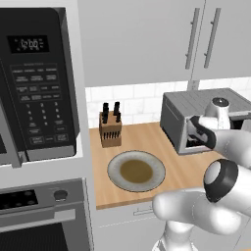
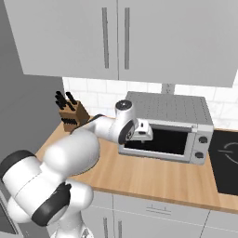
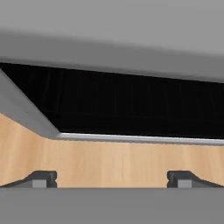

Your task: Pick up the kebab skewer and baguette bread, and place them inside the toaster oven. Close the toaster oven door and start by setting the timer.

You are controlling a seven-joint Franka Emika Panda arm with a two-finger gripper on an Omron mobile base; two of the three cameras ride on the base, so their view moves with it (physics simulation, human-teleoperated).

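Observation:
The grey toaster oven (image 2: 167, 108) stands at the back of the wooden counter, its ribbed top (image 1: 196, 100) showing past my arm. Its door (image 2: 162, 142) stands upright against the front and looks closed. My gripper (image 2: 146, 132) hovers just in front of the door's upper left corner (image 1: 195, 131). In the hand view the door's dark glass (image 3: 131, 105) is close ahead, and the gripper (image 3: 112, 179) is open, its fingertips (image 3: 41, 178) wide apart with nothing between them. The kebab skewer and the baguette bread are out of sight. Two knobs (image 2: 202, 139) sit on the oven's right panel.
A round plate (image 1: 113, 169) with a brown centre lies on the counter (image 2: 153, 179), bare of food. A knife block (image 1: 110, 128) stands at the back wall. The black microwave (image 1: 34, 83) hangs at the left over the range oven (image 1: 39, 215). A dark cooktop (image 2: 225, 160) lies right of the toaster oven.

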